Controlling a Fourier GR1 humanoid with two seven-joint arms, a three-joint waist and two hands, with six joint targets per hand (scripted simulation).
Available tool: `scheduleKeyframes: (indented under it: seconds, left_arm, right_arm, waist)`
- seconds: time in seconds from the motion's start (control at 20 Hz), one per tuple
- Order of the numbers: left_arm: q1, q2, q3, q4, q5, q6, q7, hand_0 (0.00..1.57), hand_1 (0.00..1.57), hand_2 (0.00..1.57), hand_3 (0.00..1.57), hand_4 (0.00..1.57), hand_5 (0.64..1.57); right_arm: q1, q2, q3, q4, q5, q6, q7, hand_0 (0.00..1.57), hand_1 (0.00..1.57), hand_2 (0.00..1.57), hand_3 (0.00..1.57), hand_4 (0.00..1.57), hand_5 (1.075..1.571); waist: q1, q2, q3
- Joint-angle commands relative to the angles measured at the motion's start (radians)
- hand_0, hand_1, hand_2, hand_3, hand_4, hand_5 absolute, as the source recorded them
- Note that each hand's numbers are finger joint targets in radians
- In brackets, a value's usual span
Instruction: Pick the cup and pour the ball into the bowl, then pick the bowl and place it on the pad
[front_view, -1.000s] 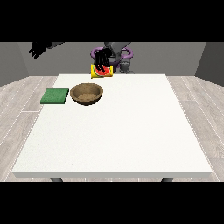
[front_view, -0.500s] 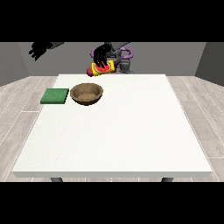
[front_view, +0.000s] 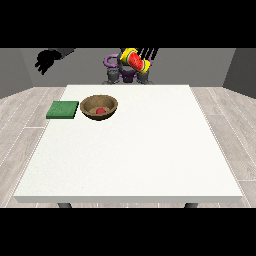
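walls: plain grey | floor (front_view: 20, 125): pale wood planks | furniture: large white table (front_view: 140, 155)

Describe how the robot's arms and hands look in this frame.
Both hands are black. The hand at the view's left shows as a dark silhouette on a dark grey forearm. The hand at the view's right shows only thin black fingers. No cables or markings are visible.

The robot hand (front_view: 148, 51) holding the cup (front_view: 134, 60) is cut off by the top band.
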Motion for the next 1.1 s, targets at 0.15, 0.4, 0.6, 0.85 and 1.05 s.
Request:
scheduleKeyframes:
  seconds: [0.15, 0.4, 0.6, 0.85, 1.05]
  left_arm:
    - [0.032, 0.007, 0.383, -0.197, 0.507, -0.048, -0.169, 0.00, 0.00, 0.00, 0.00, 1.09, 1.571]
    - [0.033, 0.116, 0.552, -0.247, 0.790, -0.324, -0.262, 0.00, 0.00, 0.00, 0.00, 1.05, 1.567]
    - [0.026, 0.219, 0.649, -0.223, 0.908, -0.466, -0.278, 0.00, 0.00, 0.00, 0.00, 1.05, 1.561]
    - [0.054, 0.294, 0.691, -0.242, 0.982, -0.552, -0.220, 0.00, 0.00, 0.00, 0.00, 1.04, 1.558]
    - [0.105, 0.392, 0.763, -0.229, 1.026, -0.610, -0.263, 0.00, 0.00, 0.00, 0.00, 0.98, 1.552]
  right_arm:
    - [0.013, 0.030, -0.005, 0.004, 0.026, -0.062, -0.033, 0.00, 0.00, 0.00, 0.00, 0.78, 1.555]
    - [0.029, 0.109, -0.008, 0.031, 0.035, -0.134, -0.078, 0.00, 0.00, 0.00, 0.00, 0.72, 1.565]
    - [0.019, 0.145, -0.007, 0.062, 0.040, -0.136, -0.161, 0.00, 0.00, 0.00, 0.00, 0.74, 1.567]
    - [-0.038, 0.158, -0.009, 0.188, 0.036, -0.122, -0.236, 0.00, 0.00, 0.00, 0.00, 0.72, 1.566]
    - [-0.083, 0.137, 0.009, 0.236, 0.038, -0.088, -0.246, 0.00, 0.00, 0.00, 0.00, 0.61, 1.557]
  waist:
    - [0.101, 0.054, -0.0039]
    - [0.190, 0.105, 0.0048]
    - [0.193, 0.202, 0.0085]
    - [0.176, 0.213, 0.0096]
    - [0.141, 0.243, 0.0091]
